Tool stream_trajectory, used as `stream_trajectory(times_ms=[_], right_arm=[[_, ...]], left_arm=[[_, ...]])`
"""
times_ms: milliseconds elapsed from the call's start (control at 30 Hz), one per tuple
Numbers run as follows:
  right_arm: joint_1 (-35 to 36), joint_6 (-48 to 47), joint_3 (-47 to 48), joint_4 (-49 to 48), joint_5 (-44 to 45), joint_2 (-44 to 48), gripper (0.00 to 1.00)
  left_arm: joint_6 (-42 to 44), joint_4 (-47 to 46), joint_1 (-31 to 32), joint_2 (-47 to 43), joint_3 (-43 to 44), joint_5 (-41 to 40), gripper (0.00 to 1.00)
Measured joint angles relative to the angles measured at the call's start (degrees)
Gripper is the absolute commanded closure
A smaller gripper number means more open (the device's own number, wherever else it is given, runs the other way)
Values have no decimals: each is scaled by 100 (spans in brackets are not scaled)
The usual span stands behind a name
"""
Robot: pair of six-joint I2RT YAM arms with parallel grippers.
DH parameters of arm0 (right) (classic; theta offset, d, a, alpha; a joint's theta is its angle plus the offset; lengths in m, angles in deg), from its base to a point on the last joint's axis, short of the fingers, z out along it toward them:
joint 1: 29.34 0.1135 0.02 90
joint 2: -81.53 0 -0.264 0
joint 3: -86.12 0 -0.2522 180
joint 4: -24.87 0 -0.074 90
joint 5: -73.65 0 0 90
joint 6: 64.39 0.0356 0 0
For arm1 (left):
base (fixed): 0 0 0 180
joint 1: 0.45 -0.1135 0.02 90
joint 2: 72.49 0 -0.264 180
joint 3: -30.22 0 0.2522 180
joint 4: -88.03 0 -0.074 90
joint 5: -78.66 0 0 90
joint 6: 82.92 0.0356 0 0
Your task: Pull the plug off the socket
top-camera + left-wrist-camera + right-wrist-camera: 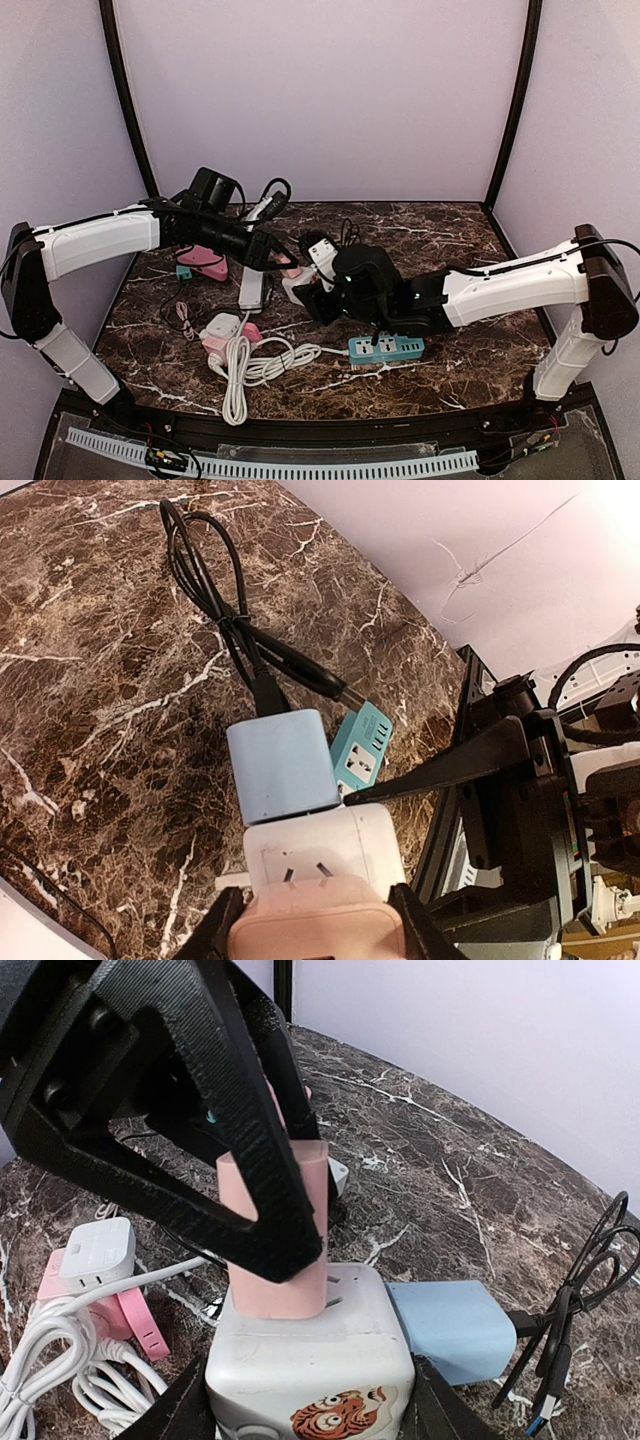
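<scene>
Here we are over the marble worktop [470,250], and both arms have met in the middle. The left arm [100,240] reaches in from its side, the right arm [510,285] from the other, and their tips sit almost touching.

On to the pieces. The teal power strip [385,348] lies near the front and is not involved. The action is at the white cube socket [310,1355], the one with the tiger sticker. The right claw [310,1400] is clamped across its sides, one finger on each flank, bracing it.

A blue adapter [445,1330] with a black cable [215,580] sticks out of one face of the cube. That looks like a bystander.

Now the key item: the pink plug [275,1260] stands on the cube's top face. The left claw [278,255] is closed on it, its black fingers [250,1160] pinching the pink body from both sides.

So, the score. Both grips look set: one claw anchors the socket, the other has the plug. That is the approach and grasp done, by my reading.

What is left is the pull itself. From the right wrist view the plug's base meets the cube with no gap showing, so I judge it not yet out. The prongs are hidden, so whether they have started to lift I cannot tell.
</scene>
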State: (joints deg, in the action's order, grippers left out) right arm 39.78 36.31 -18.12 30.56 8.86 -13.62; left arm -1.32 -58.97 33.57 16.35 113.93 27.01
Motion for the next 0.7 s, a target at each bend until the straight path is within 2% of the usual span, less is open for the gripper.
stream_trajectory(times_ms=[167, 400, 700], right_arm=[[11, -149, -33, -39, 11, 24, 100], [48, -162, 341, 431, 212, -153, 100], [57, 63, 498, 1738, 949, -494, 100]], left_arm=[[-24, 9, 0, 2, 0, 35, 92], [26, 31, -39, 2, 0, -15, 92], [197, 127, -407, -4, 20, -479, 92]])
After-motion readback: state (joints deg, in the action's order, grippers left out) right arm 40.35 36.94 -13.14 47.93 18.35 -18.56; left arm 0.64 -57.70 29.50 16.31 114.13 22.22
